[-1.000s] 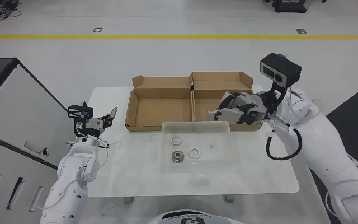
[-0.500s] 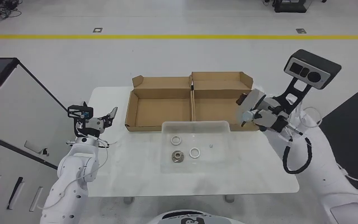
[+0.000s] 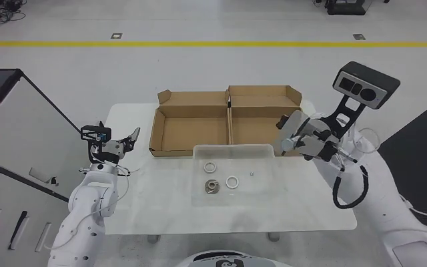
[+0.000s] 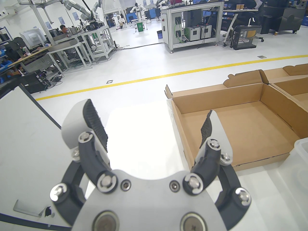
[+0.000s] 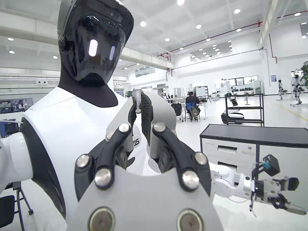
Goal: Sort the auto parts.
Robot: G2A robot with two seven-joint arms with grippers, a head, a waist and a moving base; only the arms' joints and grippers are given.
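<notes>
Sticking out of the clenched right hand (image 5: 140, 108) is a dull grey, threaded metal bolt (image 5: 137, 100).

place: robotics lab, likely | evidence: robot arms (image 4: 81, 10), equipment racks (image 4: 192, 28), yellow floor line (image 3: 200, 44)

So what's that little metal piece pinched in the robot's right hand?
A small silver-grey metal bolt with a threaded shank. The right hand is shut on it, black ribbed pads pressing both sides, one end poking out past them. It is held up in the air, touching nothing else.
</notes>
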